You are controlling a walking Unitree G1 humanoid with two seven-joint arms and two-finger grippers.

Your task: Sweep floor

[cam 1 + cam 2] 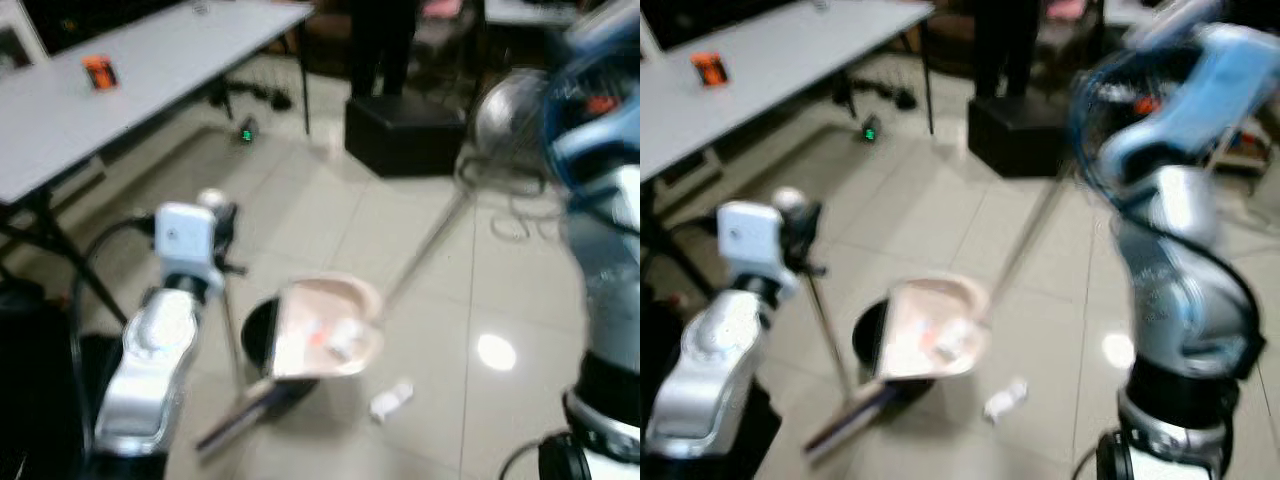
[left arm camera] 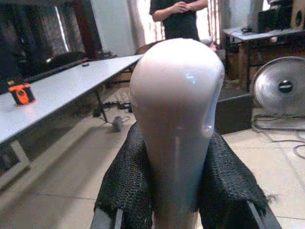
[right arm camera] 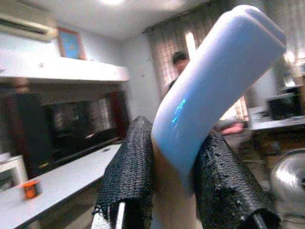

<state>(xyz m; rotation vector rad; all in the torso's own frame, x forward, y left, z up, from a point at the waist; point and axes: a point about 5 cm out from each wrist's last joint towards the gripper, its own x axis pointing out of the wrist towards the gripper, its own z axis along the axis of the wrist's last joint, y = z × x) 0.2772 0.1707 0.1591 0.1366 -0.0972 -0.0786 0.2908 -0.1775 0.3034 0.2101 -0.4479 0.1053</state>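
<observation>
My left gripper (image 2: 176, 183) is shut on the pale pink rounded top of the broom handle (image 2: 176, 95). The thin broom pole (image 1: 232, 330) runs down to the dark brush (image 1: 245, 412) on the tiled floor. My right gripper (image 3: 174, 179) is shut on the blue grip of the dustpan handle (image 3: 214, 81). Its long pole (image 1: 425, 245) slants down to the pink dustpan (image 1: 320, 330), which holds white and orange scraps and sits tilted over a black bin (image 1: 258, 330). A crumpled white scrap (image 1: 392, 400) lies on the floor just right of the bin.
A long grey table (image 1: 150, 80) with a small orange object (image 1: 100, 72) stands to the left. Behind are a black box (image 1: 405, 135), a floor fan (image 1: 510, 120) with loose cables, and a person (image 2: 178, 14) standing at the back.
</observation>
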